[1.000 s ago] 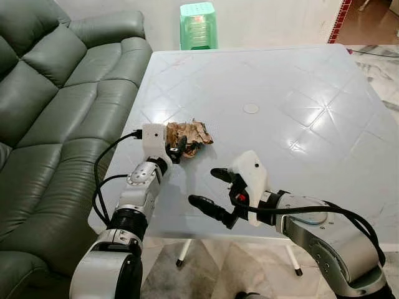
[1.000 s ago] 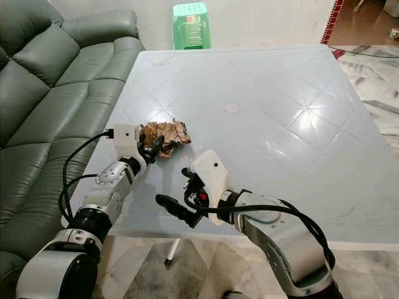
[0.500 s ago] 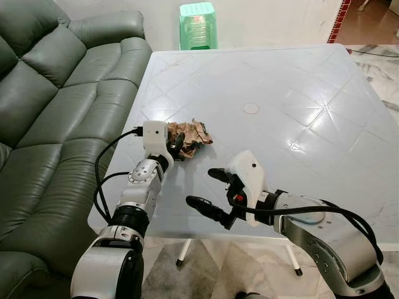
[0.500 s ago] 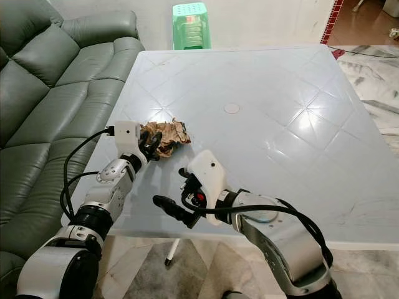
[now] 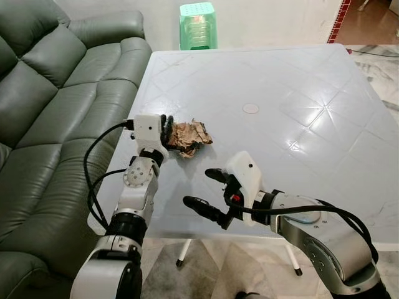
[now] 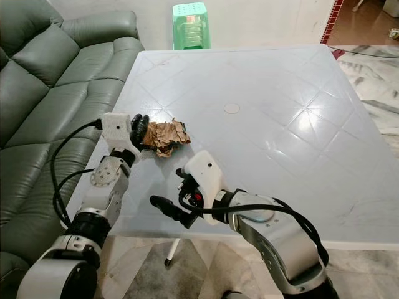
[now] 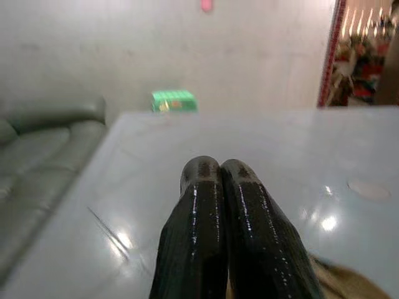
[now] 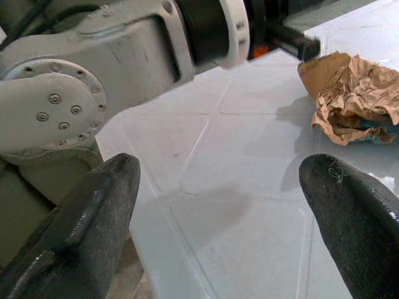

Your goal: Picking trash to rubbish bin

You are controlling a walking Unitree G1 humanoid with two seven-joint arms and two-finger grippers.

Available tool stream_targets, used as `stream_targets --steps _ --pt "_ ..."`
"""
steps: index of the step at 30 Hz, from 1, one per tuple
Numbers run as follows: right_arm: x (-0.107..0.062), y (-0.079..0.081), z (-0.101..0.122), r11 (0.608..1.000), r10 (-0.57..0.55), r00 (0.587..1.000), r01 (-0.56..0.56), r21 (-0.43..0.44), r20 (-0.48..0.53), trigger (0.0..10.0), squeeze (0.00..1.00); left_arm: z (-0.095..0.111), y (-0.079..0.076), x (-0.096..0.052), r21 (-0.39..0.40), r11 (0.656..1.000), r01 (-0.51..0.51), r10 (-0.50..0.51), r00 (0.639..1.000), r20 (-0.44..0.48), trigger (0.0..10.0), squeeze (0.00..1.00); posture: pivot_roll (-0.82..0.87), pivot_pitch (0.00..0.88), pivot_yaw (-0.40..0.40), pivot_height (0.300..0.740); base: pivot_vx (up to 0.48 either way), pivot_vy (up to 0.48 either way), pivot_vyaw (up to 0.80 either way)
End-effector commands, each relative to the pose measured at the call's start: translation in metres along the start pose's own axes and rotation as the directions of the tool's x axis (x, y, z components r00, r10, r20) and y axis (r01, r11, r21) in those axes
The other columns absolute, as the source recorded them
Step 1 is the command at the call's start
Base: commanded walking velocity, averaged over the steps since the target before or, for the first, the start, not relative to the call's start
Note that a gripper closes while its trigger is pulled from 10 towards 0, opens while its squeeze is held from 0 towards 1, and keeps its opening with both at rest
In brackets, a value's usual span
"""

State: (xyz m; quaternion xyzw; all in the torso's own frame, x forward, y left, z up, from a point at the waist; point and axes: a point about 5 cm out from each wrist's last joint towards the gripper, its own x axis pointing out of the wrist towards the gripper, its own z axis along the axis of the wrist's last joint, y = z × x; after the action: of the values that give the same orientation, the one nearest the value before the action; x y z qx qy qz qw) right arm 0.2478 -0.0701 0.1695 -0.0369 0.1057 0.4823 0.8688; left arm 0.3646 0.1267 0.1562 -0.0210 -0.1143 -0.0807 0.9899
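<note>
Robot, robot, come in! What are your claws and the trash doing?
Left claw shut at the trash's edge. Right claw open, above table edge. Nothing in the way.

Arms: two, silver metal casings with black joint rings at wrist and elbow.
Left gripper (image 5: 166, 126): white boxy wrist housing, black fingers (image 7: 212, 230) glossy and round-tipped.
Right gripper (image 5: 201, 189): white angular housing with small red marking; long black tapered fingers (image 8: 349, 199), matte and slightly scuffed.
Cables: black, looping from left wrist housing down along forearm; thick black cable curving over right forearm.
Screws: ring of small round screws on left arm's silver joint disc, seen from right wrist view.
</note>
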Motion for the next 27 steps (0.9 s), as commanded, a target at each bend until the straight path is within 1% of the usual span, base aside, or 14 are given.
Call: stream_targets --steps 1,4,5,11,13,14,15,16,17,18,19,21,22,27 --pt "0.003 -0.001 0.003 1.0 0.004 1.0 -0.004 -0.015 0.01 10.0 0.0 0.018 0.004 -0.001 0.055 0.998 -0.029 0.024 0.995 0.098 0.0 0.0 -0.11 0.08 0.057 0.74 0.0 0.0 0.0" --pt "0.004 -0.004 0.003 1.0 -0.013 1.0 0.014 -0.028 0.014 10.0 0.0 0.037 0.011 -0.005 0.12 0.989 -0.091 0.066 0.979 0.194 0.0 0.0 -0.1 0.077 0.056 0.74 0.0 0.0 0.0" --pt "0.004 -0.005 0.002 0.999 -0.019 1.0 0.02 -0.026 0.015 10.0 0.0 0.05 0.013 -0.01 0.166 0.979 -0.12 0.074 0.963 0.26 0.0 0.0 -0.09 0.074 0.055 0.74 0.0 0.0 0.0" --pt "0.007 -0.006 0.002 0.999 -0.025 0.999 0.025 -0.032 0.021 10.0 0.0 0.062 0.011 -0.016 0.182 0.974 -0.134 0.074 0.95 0.304 0.0 0.0 -0.08 0.07 0.052 0.74 0.0 0.0 0.0" --pt "0.008 -0.006 0.001 0.999 -0.022 1.0 0.023 -0.038 0.021 10.0 0.0 0.053 0.007 -0.018 0.178 0.978 -0.111 0.064 0.967 0.248 0.0 0.0 -0.08 0.067 0.05 0.74 0.0 0.0 0.0" --pt "0.009 -0.006 0.001 0.999 -0.021 1.0 0.022 -0.039 0.021 10.0 0.0 0.049 0.007 -0.019 0.168 0.98 -0.105 0.066 0.972 0.224 1.7 0.0 -0.08 0.067 0.05 0.74 0.0 0.0 0.0" --pt "0.009 -0.006 0.001 0.999 -0.02 1.0 0.021 -0.04 0.021 10.0 0.0 0.042 0.006 -0.019 0.144 0.985 -0.098 0.07 0.98 0.185 1.7 0.0 -0.08 0.067 0.05 0.74 0.0 0.0 0.0" --pt "0.009 -0.006 0.001 0.999 -0.018 1.0 0.019 -0.041 0.021 10.0 0.0 0.038 0.006 -0.019 0.123 0.988 -0.098 0.079 0.984 0.157 5.0 0.0 -0.09 0.066 0.049 0.74 0.0 0.0 0.0" --pt "0.009 -0.006 0.001 0.999 -0.016 1.0 0.017 -0.041 0.022 10.0 0.0 0.032 0.006 -0.019 0.099 0.989 -0.107 0.094 0.988 0.126 10.0 0.0 -0.09 0.067 0.047 0.74 0.0 0.0 0.0" --pt "0.009 -0.006 0.001 0.999 -0.016 1.0 0.017 -0.041 0.022 10.0 0.0 0.032 0.006 -0.019 0.099 0.989 -0.107 0.094 0.988 0.126 10.0 0.0 -0.09 0.067 0.047 0.74 0.0 0.0 0.0" --pt "0.008 -0.006 0.001 0.999 -0.016 1.0 0.017 -0.042 0.02 10.0 0.0 0.029 0.005 -0.018 0.079 0.993 -0.093 0.085 0.99 0.11 10.0 0.47 -0.1 0.066 0.045 0.74 0.0 0.0 0.0" --pt "0.008 -0.006 0.0 0.999 -0.016 1.0 0.017 -0.043 0.019 10.0 0.0 0.028 0.004 -0.018 0.068 0.994 -0.089 0.082 0.991 0.104 10.0 0.47 -0.1 0.066 0.044 0.74 0.0 0.0 0.0" --pt "0.007 -0.005 0.0 0.999 -0.011 1.0 0.012 -0.043 0.016 10.0 0.0 0.025 -0.001 -0.016 0.024 0.998 -0.056 0.054 0.995 0.083 10.0 1.0 -0.11 0.067 0.041 0.74 0.0 0.0 0.0" --pt "0.003 -0.005 -0.001 0.999 -0.004 1.0 0.004 -0.048 0.006 10.0 0.0 0.019 -0.014 -0.004 -0.064 0.998 0.002 0.001 0.999 0.051 10.0 1.0 -0.13 0.072 0.036 0.74 0.0 0.0 0.0"
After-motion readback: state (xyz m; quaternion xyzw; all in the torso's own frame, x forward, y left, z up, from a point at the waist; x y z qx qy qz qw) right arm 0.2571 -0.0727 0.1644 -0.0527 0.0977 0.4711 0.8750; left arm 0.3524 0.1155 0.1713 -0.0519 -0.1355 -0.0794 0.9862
